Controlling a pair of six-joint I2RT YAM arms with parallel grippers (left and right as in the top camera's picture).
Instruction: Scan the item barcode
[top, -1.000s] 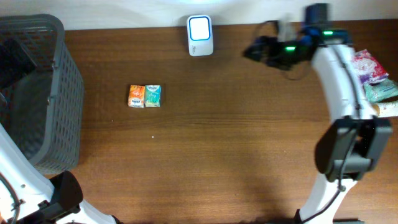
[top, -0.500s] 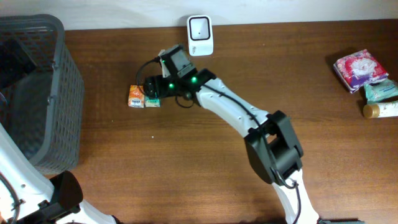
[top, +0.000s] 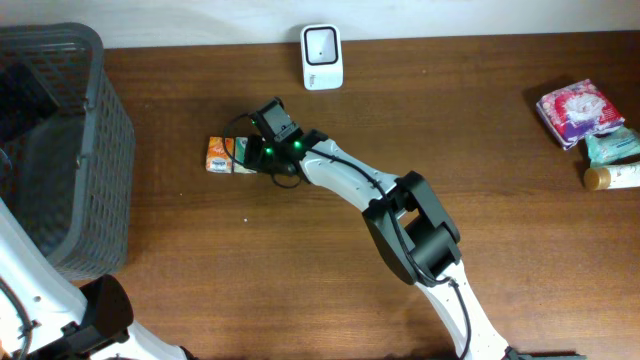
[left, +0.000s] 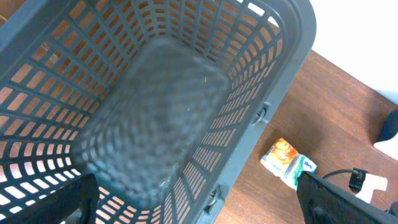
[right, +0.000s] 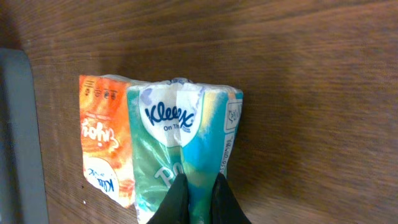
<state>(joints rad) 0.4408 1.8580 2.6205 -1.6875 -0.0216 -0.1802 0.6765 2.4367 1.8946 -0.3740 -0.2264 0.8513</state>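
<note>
Right gripper (right: 198, 186) is pinched shut on the teal tissue pack (right: 177, 134), which lies against the orange one on the wooden table (right: 311, 93) left of centre. Left gripper (left: 193, 193) is spread wide with nothing in it, above the grey basket (left: 273, 81) (mesh floor in plain view). White scanner (top: 321, 57) stands at the far edge, apart from the pack.

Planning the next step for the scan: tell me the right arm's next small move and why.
Probably lift straight up a little. The right gripper looks pinched shut on the teal tissue pack, which lies on the table against the orange pack; the scanner stands apart near the far edge.
</note>
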